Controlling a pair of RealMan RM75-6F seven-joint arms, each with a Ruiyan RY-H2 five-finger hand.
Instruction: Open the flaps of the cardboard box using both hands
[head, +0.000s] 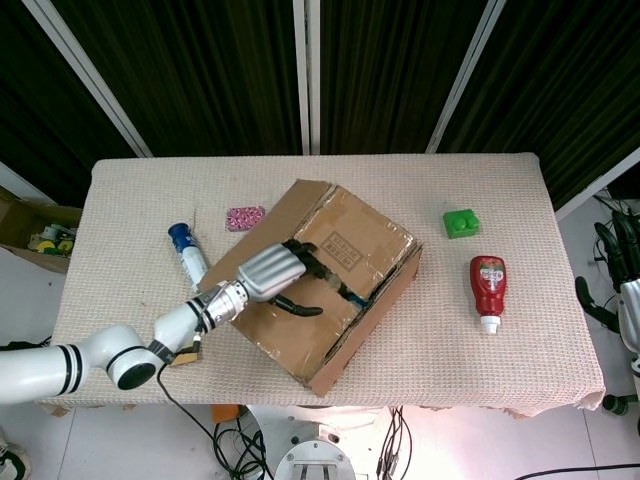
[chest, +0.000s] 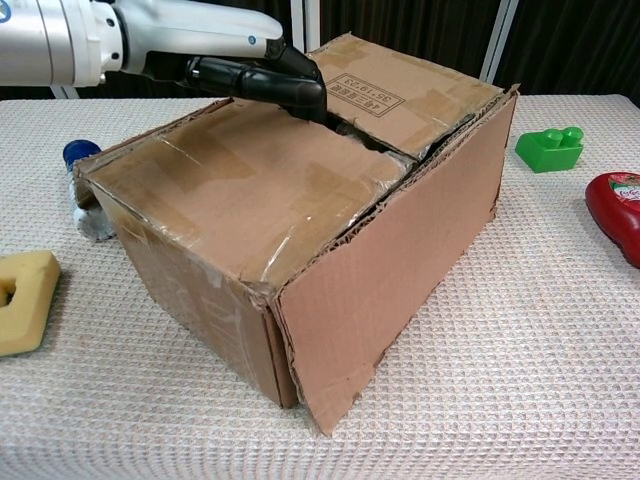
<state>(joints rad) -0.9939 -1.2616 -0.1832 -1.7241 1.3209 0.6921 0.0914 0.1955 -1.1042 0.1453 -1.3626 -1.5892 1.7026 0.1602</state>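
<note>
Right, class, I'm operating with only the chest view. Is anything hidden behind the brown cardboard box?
Observer: Yes. A small pink packet lies on the table behind the brown cardboard box, apart from it.
Operator: Where is the left hand's thumb?
Observer: The left hand has its thumb lying across the near flap.
Operator: The red ketchup bottle is cut off for me.
Observer: The red ketchup bottle lies flat, with its white cap toward the robot.

The left arm extends from 8 o'clock toward centre. The left hand (head: 272, 272) (chest: 262, 78) lies palm down, dark fingers (chest: 300, 88) curled downward at the tips.
</note>
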